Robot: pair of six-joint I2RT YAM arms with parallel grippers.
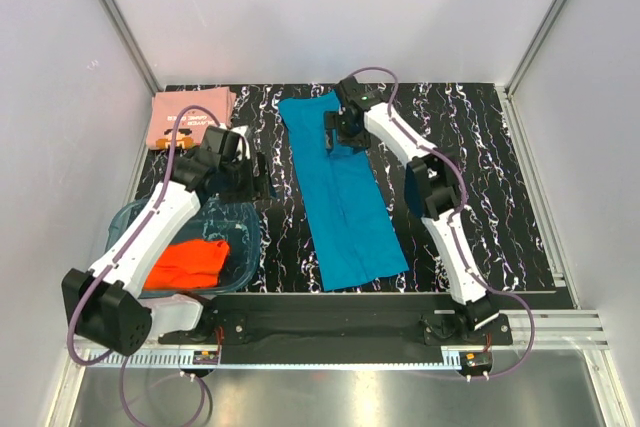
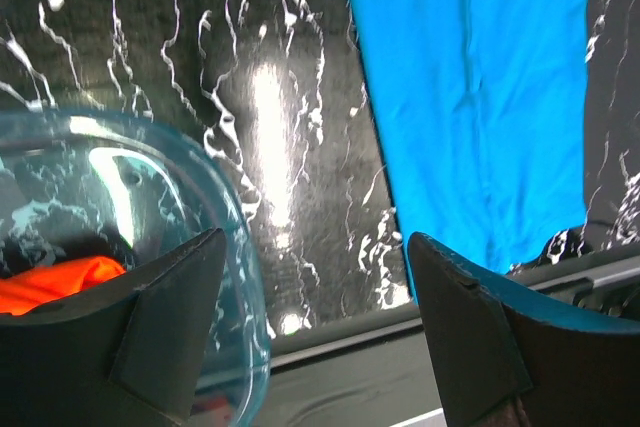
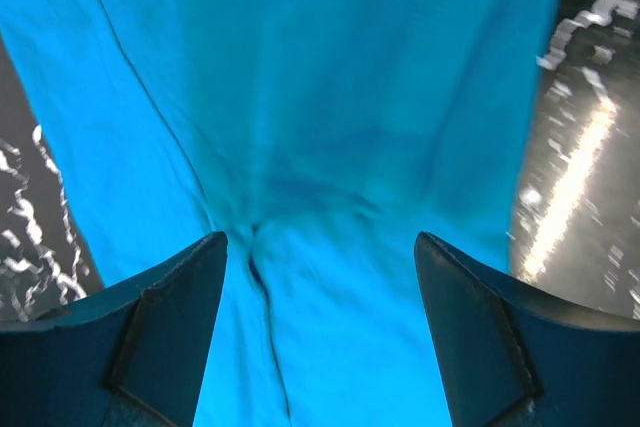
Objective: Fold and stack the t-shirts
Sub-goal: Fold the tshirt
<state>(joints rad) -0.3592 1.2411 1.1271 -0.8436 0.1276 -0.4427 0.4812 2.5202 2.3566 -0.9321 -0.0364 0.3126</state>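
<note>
A teal-blue t-shirt (image 1: 345, 202) lies folded into a long strip down the middle of the dark marbled table (image 1: 470, 147). My right gripper (image 1: 337, 141) hovers over its far part, open, with the cloth (image 3: 330, 97) spread below the fingers and nothing pinched between them. A salmon-pink t-shirt (image 1: 188, 113) with dark print lies folded at the back left corner. An orange-red t-shirt (image 1: 188, 263) is bunched inside the clear blue tub (image 1: 245, 237). My left gripper (image 1: 260, 182) is open and empty above the tub's far rim (image 2: 235, 247), left of the teal shirt (image 2: 480, 97).
White walls with metal rails close in the table on three sides. The arms' base bar (image 1: 340, 317) runs along the near edge. The tub sits at the near left, under the left arm.
</note>
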